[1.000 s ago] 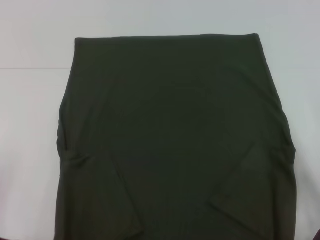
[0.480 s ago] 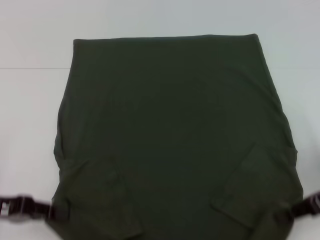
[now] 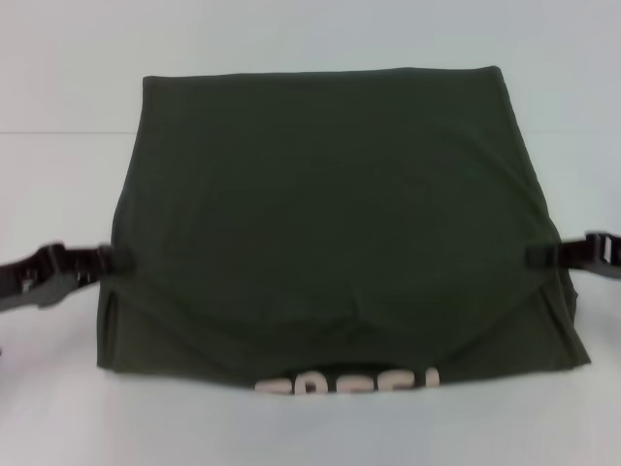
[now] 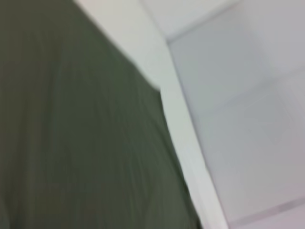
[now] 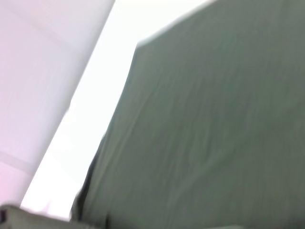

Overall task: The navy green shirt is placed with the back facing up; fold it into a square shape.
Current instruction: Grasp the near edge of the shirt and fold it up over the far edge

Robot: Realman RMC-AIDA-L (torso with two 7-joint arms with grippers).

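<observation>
The navy green shirt [image 3: 330, 214] lies on the white table, its near part raised and doubled over toward the far side. White lettering [image 3: 349, 382] peeks out under the fold at the near edge. My left gripper [image 3: 109, 260] is at the shirt's left edge and my right gripper [image 3: 534, 255] at its right edge. Each is shut on the cloth at about mid-height. Both wrist views show only olive shirt cloth [image 4: 71, 143] [image 5: 214, 133] beside the white surface, with no fingers in them.
The white table [image 3: 58, 175] runs around the shirt on all sides, and a faint seam line [image 3: 58, 133] crosses it at the far left. A pale wall or panel [image 4: 248, 119] shows past the table's edge in the left wrist view.
Both grippers came in from the near corners and have carried the shirt's near part up and toward the far side. The folded-in sleeves are now covered and white lettering shows below.
</observation>
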